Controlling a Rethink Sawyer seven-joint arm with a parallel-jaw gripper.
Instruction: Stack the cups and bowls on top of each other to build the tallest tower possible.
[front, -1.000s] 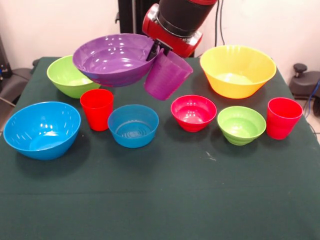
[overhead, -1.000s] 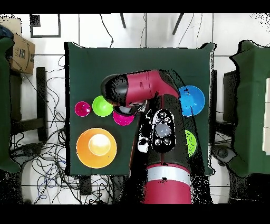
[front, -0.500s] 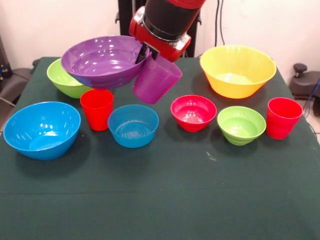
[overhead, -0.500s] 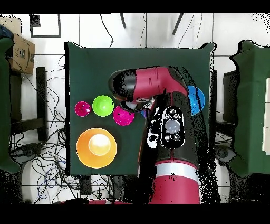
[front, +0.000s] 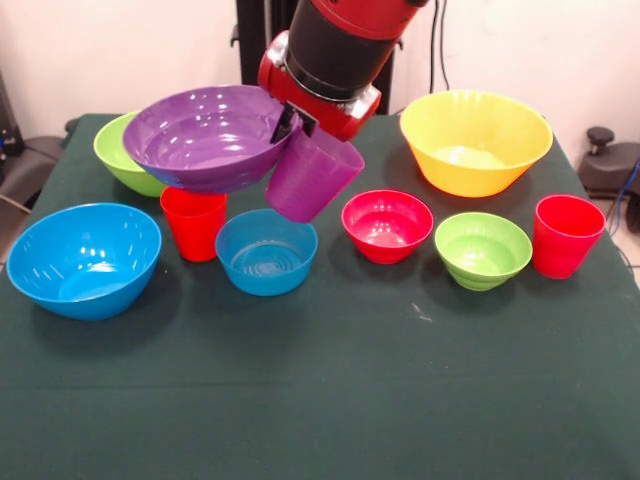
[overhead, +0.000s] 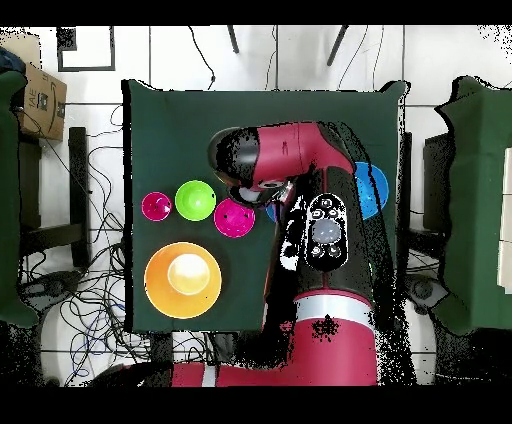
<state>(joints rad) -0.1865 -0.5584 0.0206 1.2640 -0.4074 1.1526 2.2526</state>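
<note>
- The claw (front: 292, 120) hangs above the small blue bowl (front: 266, 251), clamped where the rim of the large purple bowl (front: 207, 137) meets the rim of the purple cup (front: 309, 176); both ride tilted in the air, clear of the tabletop (front: 330, 400).
- The purple cup hangs just above the small blue bowl's far edge; the purple bowl overhangs the red cup (front: 194, 223) just left of that bowl, and whether it touches the cup cannot be told.
- Right of the small blue bowl, in a row, sit the red-pink bowl (front: 387, 226), the small green bowl (front: 482, 249) and a second red cup (front: 566, 235), each apart from the others.
- The large blue bowl (front: 84, 259) sits left of the small blue bowl, the large green bowl (front: 132, 155) behind and left, the yellow bowl (front: 475, 141) behind and right.
- No tower stands yet: nothing on the tabletop is stacked, so the task appears barely begun, with the carried pair still to be set down and everything else to follow.
</note>
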